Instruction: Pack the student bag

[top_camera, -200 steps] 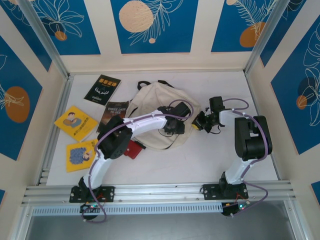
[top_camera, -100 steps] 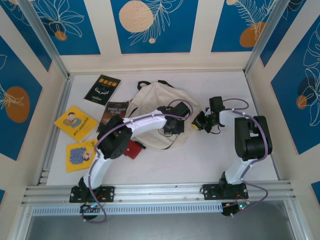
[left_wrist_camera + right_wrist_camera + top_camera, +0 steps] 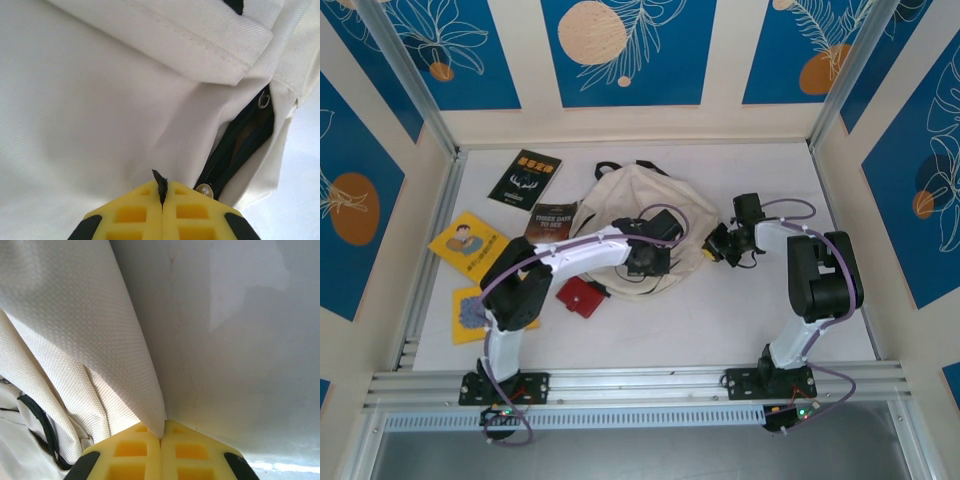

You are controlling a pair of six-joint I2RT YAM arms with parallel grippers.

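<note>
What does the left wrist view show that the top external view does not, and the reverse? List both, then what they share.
Left wrist view: a black tab pinched in the shut left gripper, the partly open zipper slit of the student bag, dark inside, and a small metal ring at its top. Top external view: two dark books and two yellow books left of the bag, a red item near the left arm, and the right gripper at the bag's right edge. Shared: the cream student bag and the left gripper on it.

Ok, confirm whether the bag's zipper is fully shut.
No, the student bag's zipper gapes open, with a dark gap showing between its edges.
</note>
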